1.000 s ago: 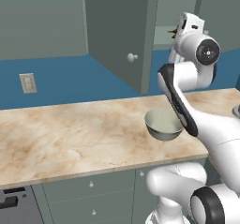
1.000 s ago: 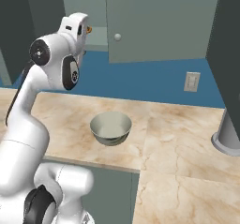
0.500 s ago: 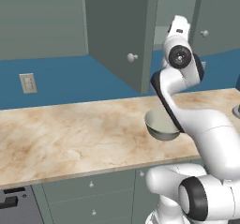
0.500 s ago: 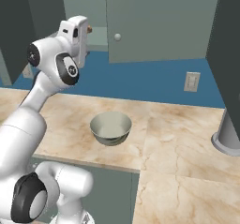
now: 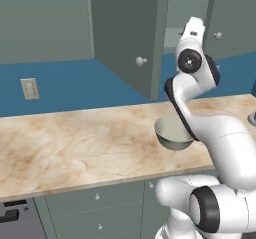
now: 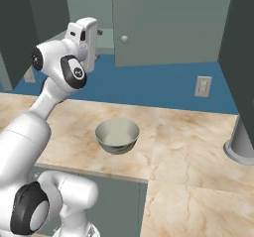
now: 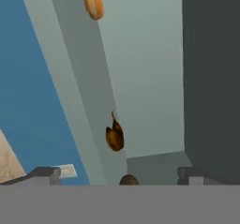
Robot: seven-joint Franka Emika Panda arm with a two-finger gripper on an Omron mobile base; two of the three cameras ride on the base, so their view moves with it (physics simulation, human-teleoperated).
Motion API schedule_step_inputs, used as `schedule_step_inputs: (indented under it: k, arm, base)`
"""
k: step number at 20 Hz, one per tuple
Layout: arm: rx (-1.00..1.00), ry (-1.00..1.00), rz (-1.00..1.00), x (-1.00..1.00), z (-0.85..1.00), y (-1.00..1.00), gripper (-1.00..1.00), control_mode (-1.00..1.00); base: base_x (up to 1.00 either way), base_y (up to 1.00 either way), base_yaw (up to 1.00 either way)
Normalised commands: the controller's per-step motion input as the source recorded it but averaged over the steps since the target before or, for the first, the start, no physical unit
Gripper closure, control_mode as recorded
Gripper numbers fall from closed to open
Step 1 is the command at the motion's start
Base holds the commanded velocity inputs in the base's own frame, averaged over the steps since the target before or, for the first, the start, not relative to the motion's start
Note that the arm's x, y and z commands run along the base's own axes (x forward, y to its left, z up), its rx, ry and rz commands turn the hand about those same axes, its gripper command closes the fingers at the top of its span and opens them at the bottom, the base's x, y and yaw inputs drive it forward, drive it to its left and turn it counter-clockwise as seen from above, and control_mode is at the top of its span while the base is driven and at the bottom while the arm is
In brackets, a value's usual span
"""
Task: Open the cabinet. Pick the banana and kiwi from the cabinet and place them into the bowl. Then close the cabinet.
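Observation:
The cabinet (image 5: 130, 28) has its left door swung out, while the right door (image 6: 168, 23) with its white knob is partly open. My gripper (image 5: 191, 27) (image 6: 97, 35) is raised at the opening between the doors. In the hand view the gripper (image 7: 118, 175) is open, its fingertips (image 7: 44, 173) far apart. On the pale shelf (image 7: 145, 78) lies the dark brown banana (image 7: 115, 135). The round brown kiwi (image 7: 128, 180) peeks up between my fingertips, closer than the banana. The grey bowl (image 5: 172, 133) (image 6: 117, 134) sits on the counter below my arm, with nothing inside.
An orange oblong item (image 7: 92, 0) lies farther along the shelf. The marbled counter (image 5: 75, 143) stretches left of the bowl. A wall outlet (image 6: 203, 86) is on the blue wall, and a grey cylinder (image 6: 243, 142) stands at the counter's right. Drawers (image 5: 95, 198) sit below.
The upper arm has swung round and the hand has shifted slightly left, closer to the cabinet opening. The bowl and doors have not moved, and the gripper has stayed open.

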Motion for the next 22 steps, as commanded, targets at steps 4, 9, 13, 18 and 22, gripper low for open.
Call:
schedule_step_inputs:
  k: [4,9,13,18,22]
  arm:
    - [0.00,0.00,-0.25,0.05,0.00,-0.26,-1.00,-1.00]
    - [-0.04,0.00,-0.17,0.33,-0.07,-0.02,-1.00,-1.00]
    - [-0.01,0.00,-0.07,0.20,-0.02,-0.15,-1.00,-1.00]
    - [0.00,0.00,-0.02,0.08,0.00,-0.30,-1.00,-1.00]
    - [0.00,0.00,-0.06,0.00,0.00,-0.40,-1.00,-1.00]
  base:
    - [0.00,0.00,0.00]
    - [0.00,0.00,0.00]
    - [0.00,0.00,0.00]
    - [0.00,0.00,0.00]
    - [0.00,0.00,0.00]
